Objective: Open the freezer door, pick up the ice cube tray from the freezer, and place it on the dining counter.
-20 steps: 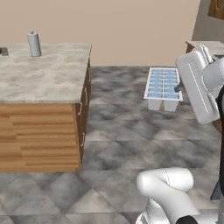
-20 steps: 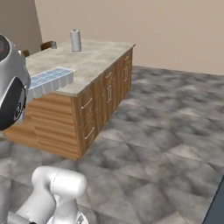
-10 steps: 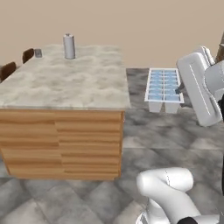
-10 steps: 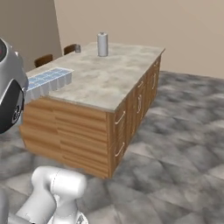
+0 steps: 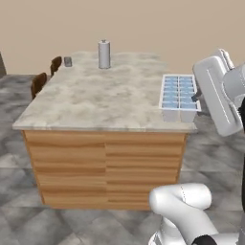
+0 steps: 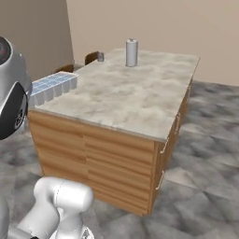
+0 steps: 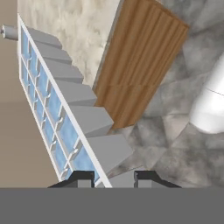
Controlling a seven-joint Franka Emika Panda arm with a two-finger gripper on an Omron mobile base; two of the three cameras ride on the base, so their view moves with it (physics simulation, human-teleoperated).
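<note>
Gripping the ice cube tray (image 5: 179, 96), gripper (image 7: 113, 178) above floor beside marble dining counter (image 5: 95, 100).

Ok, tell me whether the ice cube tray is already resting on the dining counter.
No: the ice cube tray hangs in the gripper beside the dining counter, with its cell bottoms clear of the top and floor showing under it.

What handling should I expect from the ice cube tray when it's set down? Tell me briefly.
The ice cube tray looks rigid: it juts from the gripper without sagging. Its flat-bottomed cells should sit steady on the dining counter, unlikely to roll. Held at one end, it may tilt on release.
</note>
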